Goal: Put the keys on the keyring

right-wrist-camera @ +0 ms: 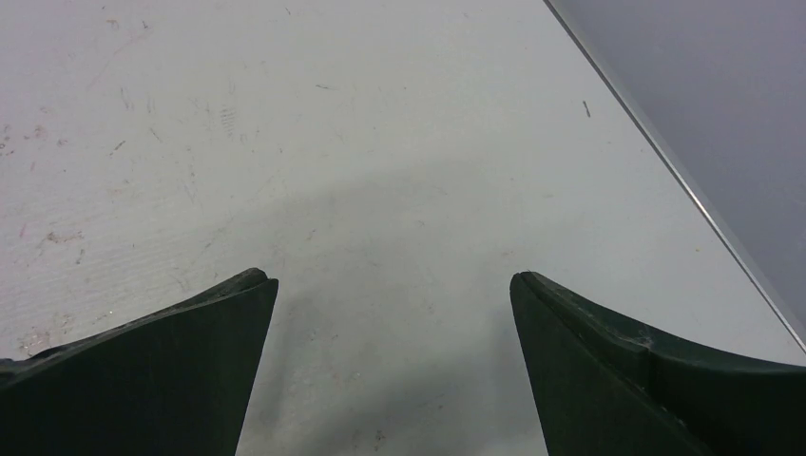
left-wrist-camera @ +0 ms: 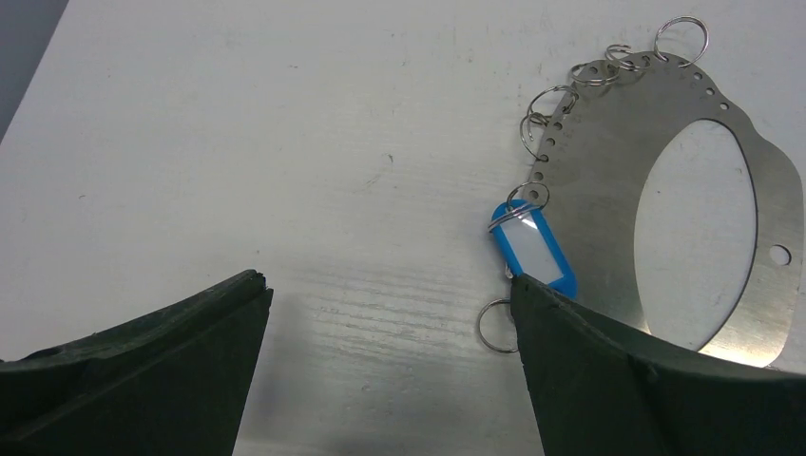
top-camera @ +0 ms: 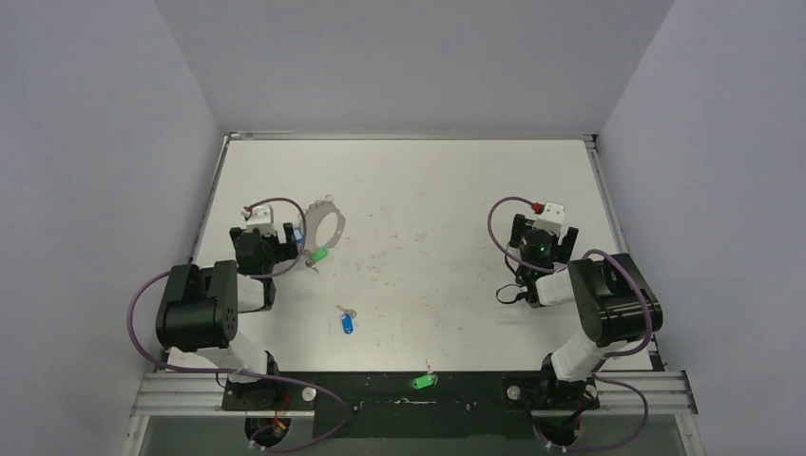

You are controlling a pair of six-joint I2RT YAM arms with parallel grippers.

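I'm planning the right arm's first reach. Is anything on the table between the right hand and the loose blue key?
Nothing visible. From above, only bare, scuffed table lies between the open right hand and the blue key; one green key and the keyring sit farther left.

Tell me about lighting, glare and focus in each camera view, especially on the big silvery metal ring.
Top external: even, soft light, no hard shadows; the large flat silvery metal keyring is small but distinct. Left wrist: sharp on the keyring, with glare at its lower edge. Right wrist: a soft grey shadow on the white table between the dark fingers.
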